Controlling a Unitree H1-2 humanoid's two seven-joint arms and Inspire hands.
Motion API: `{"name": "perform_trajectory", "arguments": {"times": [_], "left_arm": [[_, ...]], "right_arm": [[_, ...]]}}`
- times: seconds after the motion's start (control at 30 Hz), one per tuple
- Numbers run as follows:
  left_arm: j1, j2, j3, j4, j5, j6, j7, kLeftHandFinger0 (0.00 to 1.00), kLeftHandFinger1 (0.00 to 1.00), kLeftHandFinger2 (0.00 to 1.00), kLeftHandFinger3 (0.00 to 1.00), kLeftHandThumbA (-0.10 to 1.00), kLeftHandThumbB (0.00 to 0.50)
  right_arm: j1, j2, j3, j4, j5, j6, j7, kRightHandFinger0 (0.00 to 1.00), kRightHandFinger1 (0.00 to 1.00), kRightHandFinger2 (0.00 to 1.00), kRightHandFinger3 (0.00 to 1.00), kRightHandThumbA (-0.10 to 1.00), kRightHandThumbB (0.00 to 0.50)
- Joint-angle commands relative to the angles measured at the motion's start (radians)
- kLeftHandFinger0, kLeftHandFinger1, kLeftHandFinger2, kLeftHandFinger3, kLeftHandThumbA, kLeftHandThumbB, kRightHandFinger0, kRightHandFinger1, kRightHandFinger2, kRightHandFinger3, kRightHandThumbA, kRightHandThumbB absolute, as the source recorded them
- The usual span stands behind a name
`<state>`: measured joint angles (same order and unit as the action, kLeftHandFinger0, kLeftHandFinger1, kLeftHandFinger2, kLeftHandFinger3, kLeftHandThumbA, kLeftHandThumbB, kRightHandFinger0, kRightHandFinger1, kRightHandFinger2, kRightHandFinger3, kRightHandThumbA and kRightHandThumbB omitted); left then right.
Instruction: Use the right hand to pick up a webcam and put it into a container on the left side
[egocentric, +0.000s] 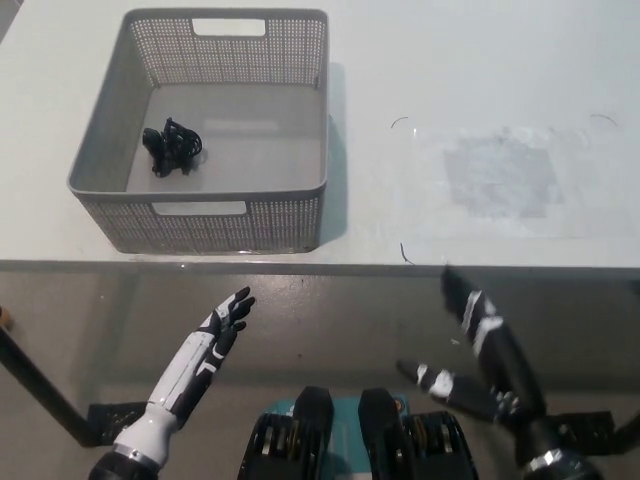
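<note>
Head view shows us the webcam (172, 147) lying inside the basket (298, 222). Our right hand (478, 365) hovers in front of the table edge, fingers spread, holding nothing. Lowering it carelessly, we might bump the table (480, 90).

Bright even light, soft shadows, motion-blurred right hand (480, 360).

**Unclear and Cut Off**

The webcam (172, 147) in the container (300, 215) showed only as a small black tangle; its body and cable could not be told apart. The right hand (480, 360) was motion-blurred in front of the desk (470, 60) edge, its arm cut off by the bottom edge. The left hand (226, 318) had its forearm cut off at the lower left. The desk ran past the top and both side edges.
</note>
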<state>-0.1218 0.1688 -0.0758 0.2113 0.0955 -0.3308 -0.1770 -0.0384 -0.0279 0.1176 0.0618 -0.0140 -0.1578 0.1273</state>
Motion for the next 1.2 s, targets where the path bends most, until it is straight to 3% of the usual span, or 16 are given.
{"name": "perform_trajectory", "arguments": {"times": [0.0,0.3,0.4,0.8,0.93,1.17], "left_arm": [[-0.014,-0.001,0.018,-0.02,-0.021,-0.007,0.019,1.0,1.0,1.0,1.0,1.0,0.217],[0.001,-0.018,0.023,-0.017,-0.019,-0.017,0.024,1.0,1.0,1.0,1.0,1.0,0.21],[-0.001,-0.019,0.024,-0.006,-0.016,-0.032,0.023,1.0,1.0,1.0,1.0,1.0,0.195],[0.01,-0.03,0.002,0.014,0.002,-0.05,0.015,1.0,1.0,1.0,1.0,1.0,0.189],[0.036,-0.034,-0.01,-0.008,0.0,-0.022,0.008,1.0,1.0,1.0,1.0,1.0,0.198],[0.035,-0.032,-0.014,0.007,0.007,-0.047,0.017,1.0,1.0,1.0,1.0,1.0,0.17]], "right_arm": [[0.017,0.044,0.014,0.071,0.054,-0.14,0.02,1.0,1.0,1.0,1.0,1.0,0.161],[-0.015,0.047,-0.017,0.166,0.033,-0.197,-0.004,1.0,1.0,1.0,1.0,1.0,0.169],[-0.026,0.042,-0.024,0.175,0.036,-0.201,-0.001,1.0,1.0,1.0,1.0,1.0,0.138],[-0.042,0.053,-0.048,0.159,0.02,-0.175,-0.026,1.0,1.0,1.0,1.0,1.0,0.173],[-0.025,0.049,-0.034,0.155,0.023,-0.178,-0.01,1.0,1.0,1.0,1.0,1.0,0.139],[-0.028,0.074,-0.012,0.217,-0.004,-0.247,-0.02,1.0,1.0,1.0,1.0,1.0,0.19]]}}
